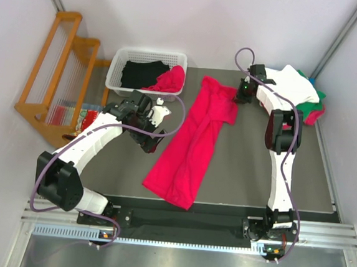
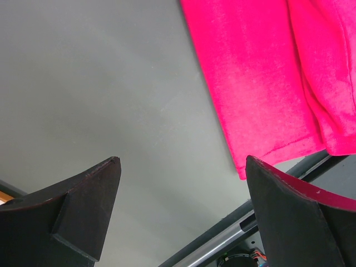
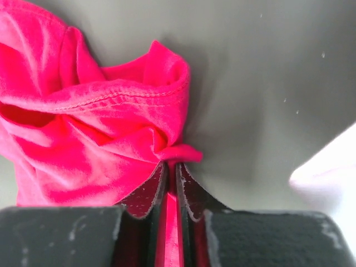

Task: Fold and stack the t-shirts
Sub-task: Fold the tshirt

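Observation:
A crimson-red t-shirt (image 1: 193, 141) lies in a long narrow strip down the middle of the dark table (image 1: 244, 170). My right gripper (image 1: 240, 98) is at the shirt's far right corner. In the right wrist view it (image 3: 172, 164) is shut on a pinched fold of the red t-shirt (image 3: 100, 128), cloth running between the jaws. My left gripper (image 1: 153, 140) hovers just left of the strip. Seen from the left wrist, it (image 2: 182, 161) stands wide open over bare table, with the shirt's hem (image 2: 261, 72) to its upper right.
A white lattice basket (image 1: 118, 69) at the back left holds a black t-shirt (image 1: 143, 74) and a red one (image 1: 170, 80). At the back right, a white t-shirt (image 1: 298, 88) tops a pile showing green and red edges. A wooden rack (image 1: 58, 73) stands beyond the table's left side.

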`<state>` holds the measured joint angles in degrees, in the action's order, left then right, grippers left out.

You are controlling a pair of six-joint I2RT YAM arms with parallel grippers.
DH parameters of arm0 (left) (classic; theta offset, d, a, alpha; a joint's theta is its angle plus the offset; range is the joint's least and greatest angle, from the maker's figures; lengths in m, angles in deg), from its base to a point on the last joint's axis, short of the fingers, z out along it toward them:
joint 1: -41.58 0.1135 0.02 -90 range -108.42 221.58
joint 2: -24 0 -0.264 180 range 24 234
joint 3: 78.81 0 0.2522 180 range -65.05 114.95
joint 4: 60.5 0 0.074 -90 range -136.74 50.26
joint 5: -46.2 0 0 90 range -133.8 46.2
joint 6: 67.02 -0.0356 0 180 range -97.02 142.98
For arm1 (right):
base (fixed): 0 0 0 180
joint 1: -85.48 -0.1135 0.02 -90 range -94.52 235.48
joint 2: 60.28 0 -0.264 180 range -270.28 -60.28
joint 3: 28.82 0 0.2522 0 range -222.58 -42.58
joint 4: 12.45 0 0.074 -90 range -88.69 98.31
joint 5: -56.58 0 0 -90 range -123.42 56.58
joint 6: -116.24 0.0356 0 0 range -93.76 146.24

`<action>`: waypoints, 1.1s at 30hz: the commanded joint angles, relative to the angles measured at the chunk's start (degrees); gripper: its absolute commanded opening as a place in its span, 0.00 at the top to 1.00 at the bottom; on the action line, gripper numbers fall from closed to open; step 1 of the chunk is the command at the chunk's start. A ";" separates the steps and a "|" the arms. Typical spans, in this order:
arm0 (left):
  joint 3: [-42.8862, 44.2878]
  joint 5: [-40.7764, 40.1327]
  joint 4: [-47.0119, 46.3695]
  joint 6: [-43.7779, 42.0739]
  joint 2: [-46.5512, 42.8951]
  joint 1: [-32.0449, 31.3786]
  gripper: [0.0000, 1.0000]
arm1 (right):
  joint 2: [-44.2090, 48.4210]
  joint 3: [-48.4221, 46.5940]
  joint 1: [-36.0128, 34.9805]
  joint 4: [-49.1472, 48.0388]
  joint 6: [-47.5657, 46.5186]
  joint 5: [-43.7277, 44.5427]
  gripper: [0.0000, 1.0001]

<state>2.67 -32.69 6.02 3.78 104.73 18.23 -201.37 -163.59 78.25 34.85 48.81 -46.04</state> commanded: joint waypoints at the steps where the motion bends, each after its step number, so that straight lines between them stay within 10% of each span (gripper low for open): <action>1: 0.31 0.75 -0.28 0.39 -1.54 -0.02 0.02 | 5.73 1.22 -2.79 1.88 -1.56 2.25 0.95; 33: -3.04 1.45 0.25 0.57 -5.32 -0.02 0.02 | 6.89 -13.72 -12.73 9.79 -2.79 3.92 0.90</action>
<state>0.22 -32.03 6.39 4.04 101.12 18.23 -195.34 -175.02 66.58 45.50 45.14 -40.99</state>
